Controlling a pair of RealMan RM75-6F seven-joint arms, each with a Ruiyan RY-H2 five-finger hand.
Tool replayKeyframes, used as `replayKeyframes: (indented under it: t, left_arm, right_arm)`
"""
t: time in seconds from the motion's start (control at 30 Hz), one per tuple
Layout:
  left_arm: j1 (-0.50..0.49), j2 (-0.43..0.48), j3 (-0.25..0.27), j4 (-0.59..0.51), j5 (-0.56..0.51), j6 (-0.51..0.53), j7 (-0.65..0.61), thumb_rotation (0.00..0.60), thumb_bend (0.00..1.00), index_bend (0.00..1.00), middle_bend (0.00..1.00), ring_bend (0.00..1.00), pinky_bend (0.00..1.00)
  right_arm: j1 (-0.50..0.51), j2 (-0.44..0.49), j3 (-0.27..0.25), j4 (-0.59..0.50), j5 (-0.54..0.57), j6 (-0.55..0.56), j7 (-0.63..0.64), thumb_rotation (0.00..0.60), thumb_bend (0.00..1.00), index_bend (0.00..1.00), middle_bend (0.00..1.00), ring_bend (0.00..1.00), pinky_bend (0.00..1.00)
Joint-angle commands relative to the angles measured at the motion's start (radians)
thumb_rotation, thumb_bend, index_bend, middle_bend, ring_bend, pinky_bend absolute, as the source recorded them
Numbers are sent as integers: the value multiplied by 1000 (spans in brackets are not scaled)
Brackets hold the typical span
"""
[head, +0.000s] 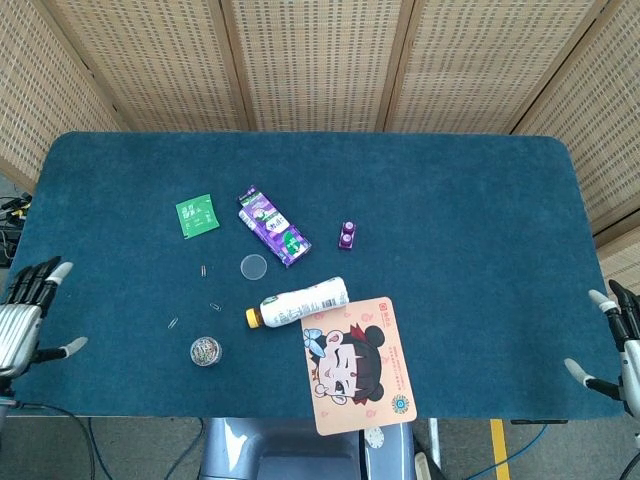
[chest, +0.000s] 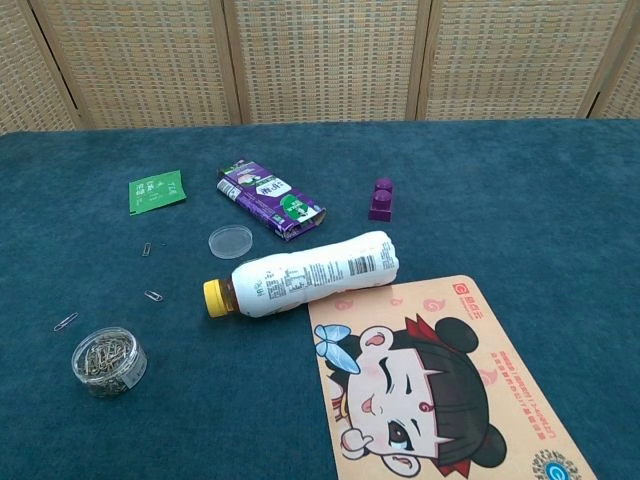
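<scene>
My left hand (head: 22, 315) hangs at the table's front left edge in the head view, fingers spread, holding nothing. It is nearest a loose paper clip by the round clear tub of paper clips (head: 206, 351) (chest: 109, 360), well to its right. My right hand (head: 618, 345) shows at the front right edge, fingers apart and empty, off the cloth. Neither hand appears in the chest view. A white bottle with a yellow cap (head: 298, 302) (chest: 305, 272) lies on its side mid-table. The tub's clear lid (head: 254, 266) (chest: 230, 241) lies flat behind the bottle.
Three loose paper clips (chest: 153, 296) lie left of the bottle. A purple carton (head: 273, 226) (chest: 271, 199), a green packet (head: 197, 214) (chest: 157, 190) and a small purple block (head: 347, 234) (chest: 381, 198) sit further back. A cartoon-face mat (head: 358, 363) (chest: 440, 382) overhangs the front edge.
</scene>
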Motion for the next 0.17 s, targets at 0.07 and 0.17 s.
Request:
replayKeyframes:
  t: [0.07, 0.17]
  left_arm:
    - [49, 18, 15, -13, -3, 34, -33, 600, 0, 0, 0, 0, 0]
    - [46, 19, 20, -8, 5, 0, -42, 600, 0, 0, 0, 0, 0]
  right_arm:
    - [-2, -7, 0, 1, 1, 5, -20, 600, 0, 120, 0, 0, 0]
    - [-5, -11, -2, -3, -3, 11, -39, 600, 0, 120, 0, 0, 0]
